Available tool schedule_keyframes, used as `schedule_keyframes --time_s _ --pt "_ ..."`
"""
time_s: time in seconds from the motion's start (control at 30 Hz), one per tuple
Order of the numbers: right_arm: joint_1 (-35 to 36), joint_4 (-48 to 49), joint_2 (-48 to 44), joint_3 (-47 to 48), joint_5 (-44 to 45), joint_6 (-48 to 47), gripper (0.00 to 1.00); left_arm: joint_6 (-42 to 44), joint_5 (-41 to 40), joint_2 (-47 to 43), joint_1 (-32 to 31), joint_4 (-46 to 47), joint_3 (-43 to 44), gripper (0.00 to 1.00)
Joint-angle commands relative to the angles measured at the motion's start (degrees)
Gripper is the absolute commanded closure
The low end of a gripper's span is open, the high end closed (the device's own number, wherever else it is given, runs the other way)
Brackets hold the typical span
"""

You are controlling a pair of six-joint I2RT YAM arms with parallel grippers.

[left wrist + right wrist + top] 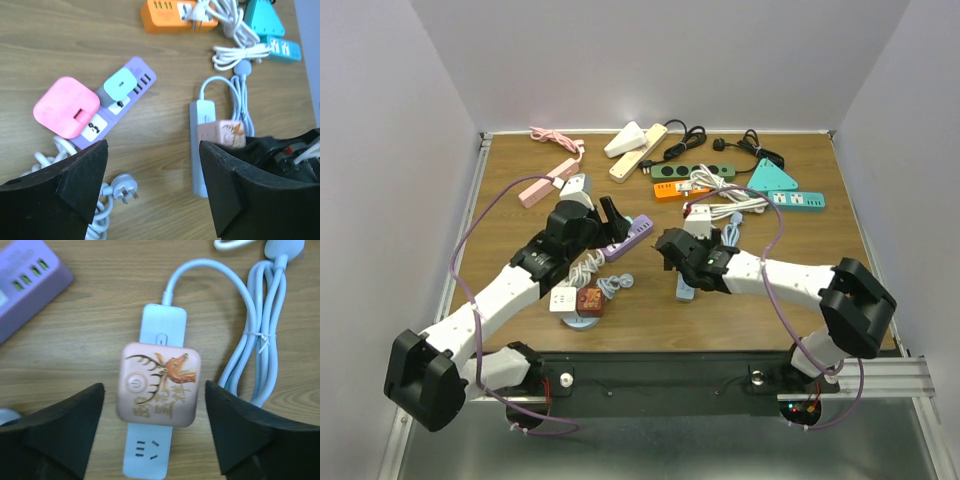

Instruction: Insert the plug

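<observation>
Black fingers of your right pincer [152,389] stand spread at the bottom of the right wrist view, either side of the pink deer-printed plug [159,385] without touching it. That plug sits flat on the pale blue power strip [163,322], mid-frame, apparently pushed home. Your left pincer [152,146] is also spread and carries nothing, over the desk [60,45] near a purple strip [136,69]. Insertion looks finished; only backing away seems left.

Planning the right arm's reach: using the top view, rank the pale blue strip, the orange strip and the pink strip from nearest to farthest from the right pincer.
1. pale blue strip, directly beneath the right pincer.
2. orange strip, behind it, mid-table.
3. pink strip, far back left.
</observation>
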Motion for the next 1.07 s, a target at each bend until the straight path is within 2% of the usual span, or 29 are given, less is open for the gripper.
schedule_keyframes --time_s 0.0,0.03,0.2,0.27,0.47,0.6,0.7,0.8,1.03 --pt "0.45 -0.25 -6.27 4.62 -0.62 -4.19 0.11 1.64 -3.78 -2.68 0.41 -1.06 3.75 0.15" --pt "0.36 -0.42 -7.94 5.06 -0.27 -5.41 0.01 1.55 -4.57 -3.21 0.41 -2.45 4.37 0.15" --pt "-1.47 -0.95 -11.81 5.86 -0.96 -8.5 0.0 1.03 -9.92 -6.28 0.58 -5.36 5.51 0.14" --pt "-4.19 -0.95 -13.83 4.81 -5.59 -8.59 0.0 0.94 -13.95 -8.13 0.84 -6.94 6.39 0.14" --pt "-15.97 -0.42 -20.34 0.33 -12.02 -10.34 0.0 4.54 -17.75 -12.35 2.08 -10.99 9.12 0.12" --pt "-27.47 0.36 -25.52 -3.18 -17.48 -11.93 0.0 5.77 -20.13 -15.69 2.08 -11.87 9.56 0.12" --pt "-32.49 0.37 -28.95 -5.03 -18.63 -13.51 0.0 6.38 -21.63 -18.15 2.08 -12.4 9.91 0.11" --pt "-36.19 0.37 -31.24 -5.92 -20.47 -14.04 0.0 6.65 -22.85 -19.65 2.08 -13.01 10.35 0.11" --pt "-38.4 0.45 -35.29 -6.8 -20.04 -15.18 0.0 9.2 -24.44 -19.13 2.08 -13.45 12.01 0.1"
